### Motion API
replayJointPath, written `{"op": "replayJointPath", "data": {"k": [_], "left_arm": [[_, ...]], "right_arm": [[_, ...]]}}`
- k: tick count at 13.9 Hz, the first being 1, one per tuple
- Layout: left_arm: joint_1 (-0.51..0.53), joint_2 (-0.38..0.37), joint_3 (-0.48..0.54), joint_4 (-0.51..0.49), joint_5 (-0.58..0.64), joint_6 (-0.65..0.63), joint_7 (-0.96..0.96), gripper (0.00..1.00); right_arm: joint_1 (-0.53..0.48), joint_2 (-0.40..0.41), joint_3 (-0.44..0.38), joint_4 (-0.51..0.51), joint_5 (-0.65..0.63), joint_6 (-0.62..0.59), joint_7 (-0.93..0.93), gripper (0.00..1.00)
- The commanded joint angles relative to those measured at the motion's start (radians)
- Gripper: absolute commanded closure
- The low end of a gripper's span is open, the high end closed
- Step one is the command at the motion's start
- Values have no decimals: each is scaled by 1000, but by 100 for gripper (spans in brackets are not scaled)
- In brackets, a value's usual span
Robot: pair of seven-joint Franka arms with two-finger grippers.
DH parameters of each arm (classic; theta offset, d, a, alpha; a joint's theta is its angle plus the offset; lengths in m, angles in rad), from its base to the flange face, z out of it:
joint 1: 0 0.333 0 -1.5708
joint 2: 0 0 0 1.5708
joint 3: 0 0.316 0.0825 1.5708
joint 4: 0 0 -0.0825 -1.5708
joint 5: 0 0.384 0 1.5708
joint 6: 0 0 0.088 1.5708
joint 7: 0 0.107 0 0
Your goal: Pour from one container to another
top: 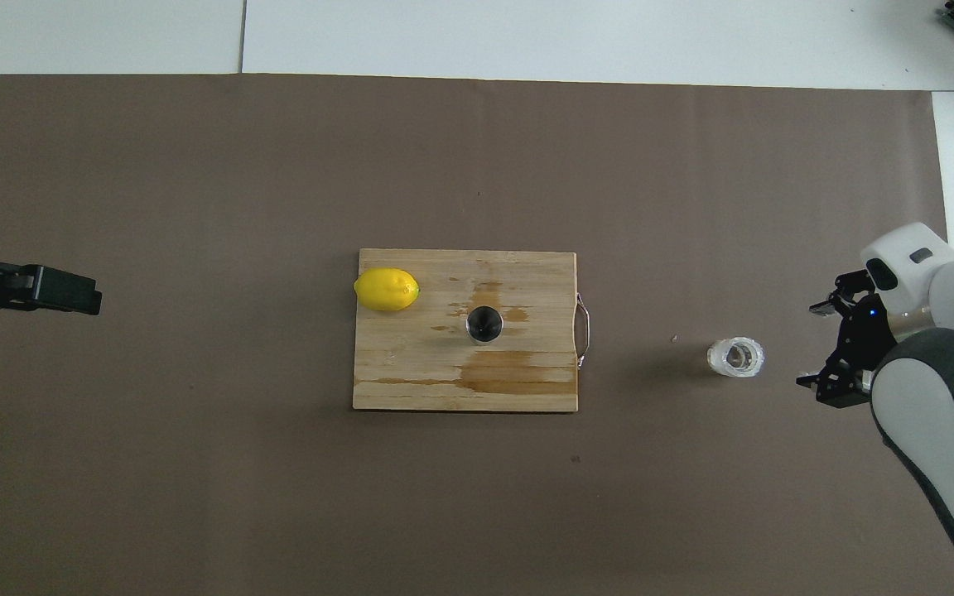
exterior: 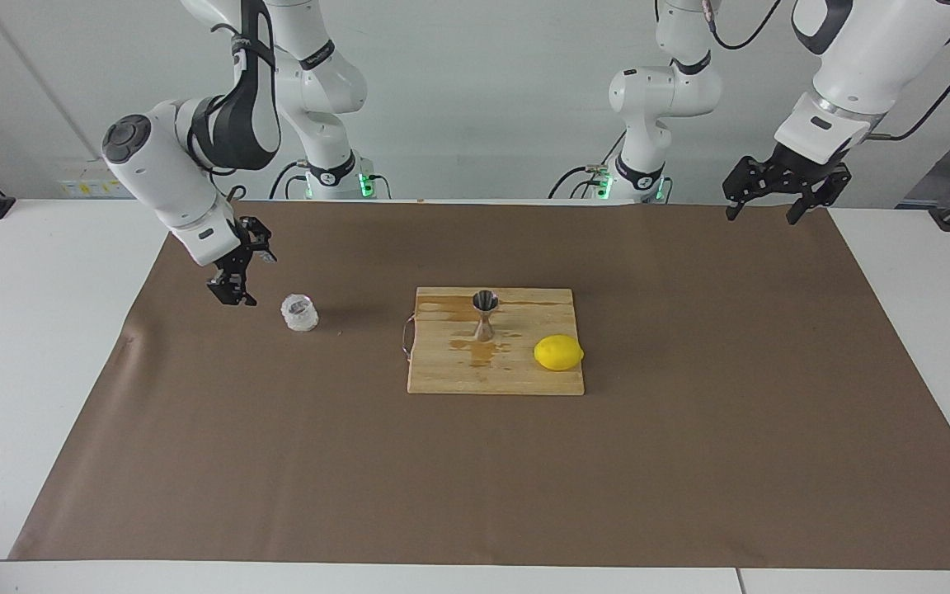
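Standing on the wooden cutting board (exterior: 496,363) at mid-desk, the steel jigger (exterior: 484,313) shows its hourglass waist only in the facing view; from overhead just its dark mouth appears, with a lemon (exterior: 558,353) beside it toward the left arm's end. The clear glass cup (exterior: 299,313) rests on the brown paper toward the right arm's end, just beside the lowered right claw (exterior: 230,285), open and empty. Raised over the paper's left side, the left claw (exterior: 776,198) is likewise open and empty.
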Motion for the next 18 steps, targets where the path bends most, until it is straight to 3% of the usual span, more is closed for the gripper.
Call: {"op": "replayJointPath", "data": {"k": [1,4,11,18], "left_arm": [[8,-3,-1,16,15,-32,21,0],[11,9,2,62,32,-92,32,0],[58,4,2,50,3,-83,17,0],[51,-3,0,28,4,-85,18,0]], "right_arm": [[-17,14,10,-54,69,61,-125,0],[-52,17,10,-139,156,138,-222,0],[-40,27,11,-236,270,236,-322,0],[-35,90,14,-236,350,319,-400,0]]}}
